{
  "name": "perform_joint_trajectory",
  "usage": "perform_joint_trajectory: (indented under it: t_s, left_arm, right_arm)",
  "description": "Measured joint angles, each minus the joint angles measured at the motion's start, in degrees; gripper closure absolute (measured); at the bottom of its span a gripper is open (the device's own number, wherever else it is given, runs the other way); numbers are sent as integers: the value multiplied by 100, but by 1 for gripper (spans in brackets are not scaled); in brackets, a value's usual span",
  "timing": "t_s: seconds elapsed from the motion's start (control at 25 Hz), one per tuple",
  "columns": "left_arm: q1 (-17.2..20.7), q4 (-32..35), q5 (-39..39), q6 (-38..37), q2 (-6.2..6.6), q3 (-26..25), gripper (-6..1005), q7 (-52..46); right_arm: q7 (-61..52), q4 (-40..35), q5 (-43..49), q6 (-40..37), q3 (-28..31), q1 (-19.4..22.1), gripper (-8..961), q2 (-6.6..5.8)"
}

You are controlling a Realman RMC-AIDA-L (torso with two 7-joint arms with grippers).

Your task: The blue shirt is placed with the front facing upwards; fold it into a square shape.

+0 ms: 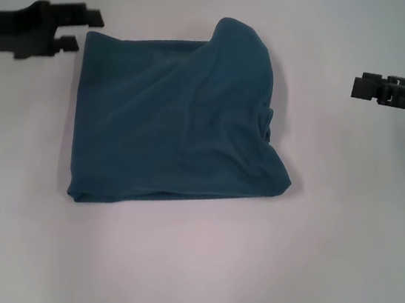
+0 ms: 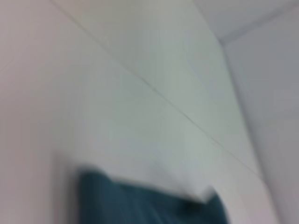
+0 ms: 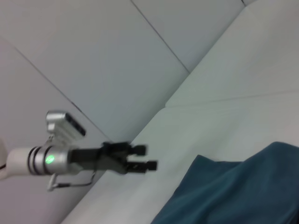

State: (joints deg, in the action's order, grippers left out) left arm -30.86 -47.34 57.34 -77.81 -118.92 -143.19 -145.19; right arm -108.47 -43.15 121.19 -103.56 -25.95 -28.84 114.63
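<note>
The left gripper hung with its jaws spread and nothing between them, its tips just beside the far left corner of the blue shirt without touching the cloth. The right gripper hovered well apart from the shirt on the other side, above bare bench; whether its jaws were spread or pressed together could not be told. The right wrist view showed the left gripper from across the shirt, again with a gap between its fingers.

The left arm was plainly the nearer one, the shirt lying inward of its jaws and toward the robot. The shirt sat in the middle of the bench as a rough, folded block, slightly wider than deep. Its left and near edges ran fairly straight, but a rounded hump stuck out at the far right and the right side was bunched and wrinkled, ending in a loose near-right corner. By my judgement the fold was almost finished and only that right side wanted tidying.
</note>
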Motion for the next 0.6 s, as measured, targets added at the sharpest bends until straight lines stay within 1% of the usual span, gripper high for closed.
perform_joint_trajectory:
  t_s: [0.04,0.08,0.16,0.28,0.4,0.52,0.6]
  left_arm:
    - [-55,13,-15,413,-67,151,206,65]
    - [-95,22,-22,649,-108,263,206,159]
    - [-210,66,-40,1154,-165,652,206,565]
    - [-282,69,-112,1414,-172,973,205,849]
    - [-397,110,-362,1570,-150,1013,205,923]
    - [-458,62,-735,1856,-171,1147,206,938]
    - [-478,76,-813,1987,-172,1221,206,949]
  right_arm:
    - [75,0,-1,40,0,1,246,13]
    - [128,0,-2,96,0,1,246,21]
    - [173,0,-2,220,-4,-4,246,31]
    - [168,0,-15,282,-7,-44,246,29]
    - [139,6,-36,325,-1,-113,246,11]
    - [133,8,-39,360,29,-179,246,5]
    - [126,9,-40,369,40,-212,246,6]
